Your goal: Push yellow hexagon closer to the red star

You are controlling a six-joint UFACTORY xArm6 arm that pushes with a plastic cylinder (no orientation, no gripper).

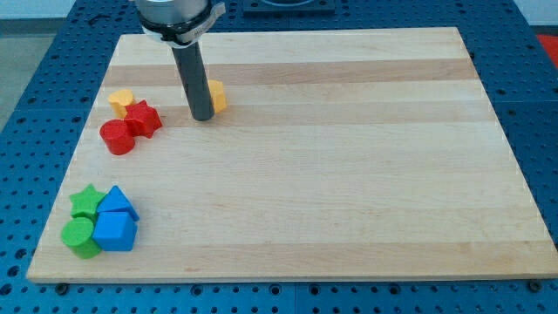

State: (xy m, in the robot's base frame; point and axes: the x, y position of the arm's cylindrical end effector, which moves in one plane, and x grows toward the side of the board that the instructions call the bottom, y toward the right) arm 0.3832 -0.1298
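My tip [202, 118] rests on the board in the upper left part of the view. A yellow block [218, 94], partly hidden behind the rod, sits just to the right of it and touches or nearly touches it; its angled sides suggest the hexagon. The red star [145, 119] lies to the left of my tip, about a block's width away. A second yellow block [121, 100], whose shape is unclear, touches the star's upper left. A red cylinder [116, 138] touches the star's lower left.
A cluster sits at the lower left: a green star [85, 201], a blue triangular block [119, 201], a blue block [115, 232] and a green cylinder [79, 237]. The wooden board's [349, 174] left edge runs close to both groups.
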